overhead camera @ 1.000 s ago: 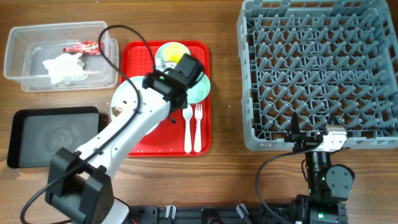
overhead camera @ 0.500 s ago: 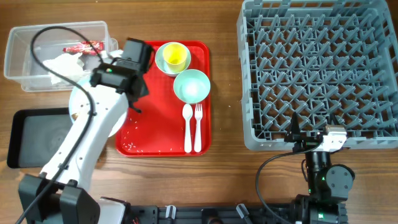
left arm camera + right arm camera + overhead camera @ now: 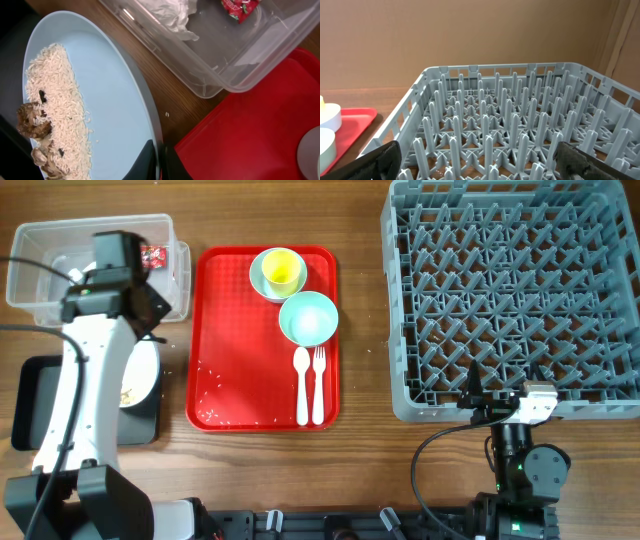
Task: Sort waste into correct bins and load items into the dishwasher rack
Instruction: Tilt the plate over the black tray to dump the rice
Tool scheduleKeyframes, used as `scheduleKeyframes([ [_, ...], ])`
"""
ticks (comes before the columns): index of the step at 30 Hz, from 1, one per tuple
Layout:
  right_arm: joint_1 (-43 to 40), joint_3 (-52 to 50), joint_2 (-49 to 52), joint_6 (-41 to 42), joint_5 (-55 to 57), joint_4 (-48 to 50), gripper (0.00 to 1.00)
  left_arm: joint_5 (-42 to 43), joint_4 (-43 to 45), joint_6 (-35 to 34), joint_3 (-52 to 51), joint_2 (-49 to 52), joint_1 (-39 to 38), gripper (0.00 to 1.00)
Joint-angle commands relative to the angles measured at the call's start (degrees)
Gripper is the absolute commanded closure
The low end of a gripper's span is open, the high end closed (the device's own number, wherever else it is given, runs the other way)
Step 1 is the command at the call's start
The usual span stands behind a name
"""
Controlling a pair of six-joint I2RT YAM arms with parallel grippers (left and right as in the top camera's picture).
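My left gripper [image 3: 150, 320] [image 3: 159, 162] is shut on the rim of the light-blue plate [image 3: 142, 375] [image 3: 105, 90], holding it tilted over the black tray [image 3: 30, 415]. White rice [image 3: 57, 95] and brown bits [image 3: 31, 127] lie on the plate. The clear tub [image 3: 40, 275] [image 3: 225, 65] holds the crumpled napkin [image 3: 167, 12] and the red wrapper [image 3: 155, 255] [image 3: 240, 7]. The grey dishwasher rack [image 3: 510, 290] [image 3: 520, 115] stands at the right. My right gripper [image 3: 500, 400] [image 3: 480, 165] is open and empty at the rack's near edge.
The red serving tray [image 3: 240, 340] holds a yellow cup [image 3: 283, 268] inside a pale-green bowl [image 3: 260, 280], a light-blue bowl [image 3: 308, 318], a white spoon [image 3: 301, 385] and fork [image 3: 319, 385]. Loose rice grains [image 3: 215, 408] lie on its near left corner.
My left arm has swung left with the plate, from over the red tray to above the black tray beside the tub. The right arm has not moved.
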Motion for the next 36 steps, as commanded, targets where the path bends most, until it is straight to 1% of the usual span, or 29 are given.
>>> scheduleKeyframes([
  [1, 0.1, -0.1, -0.3, -0.7, 0.7, 0.3, 0.00, 9.5, 0.3, -0.5, 1.4, -1.3, 5.8, 0.96],
  [7, 0.1, -0.1, -0.3, -0.7, 0.7, 0.3, 0.00, 20.5, 0.2, -0.3, 1.4, -1.3, 13.7, 0.96],
  [11, 0.1, -0.1, -0.3, -0.7, 0.7, 0.3, 0.00, 25.6, 0.2, 0.1, 1.4, -1.5, 17.8, 0.96],
  [18, 0.1, -0.1, -0.3, -0.7, 0.7, 0.3, 0.00, 35.6, 0.1, 1.7, 1.4, -4.8, 25.3, 0.96],
  [24, 0.1, -0.1, -0.3, -0.7, 0.7, 0.3, 0.00, 43.3, 0.1, 1.7, 1.3, -5.0, 31.0, 0.96],
  [29, 0.1, -0.1, -0.3, -0.7, 0.7, 0.3, 0.00, 45.3, 0.0, 1.7, 1.3, -5.0, 33.9, 0.96],
  [32, 0.1, -0.1, -0.3, -0.7, 0.7, 0.3, 0.00, 51.1, 0.0, 1.7, 1.3, -5.0, 35.9, 0.96],
  [34, 0.1, -0.1, -0.3, -0.7, 0.7, 0.3, 0.00, 58.8, -0.6, 4.6, 1.3, -5.0, 37.4, 0.96],
  [35, 0.1, -0.1, -0.3, -0.7, 0.7, 0.3, 0.00, 60.0, -0.6, 5.2, 1.3, -5.0, 38.1, 0.96],
  [36, 0.1, -0.1, -0.3, -0.7, 0.7, 0.3, 0.00, 59.2, -0.4, 5.1, 1.3, -5.0, 38.9, 0.96],
])
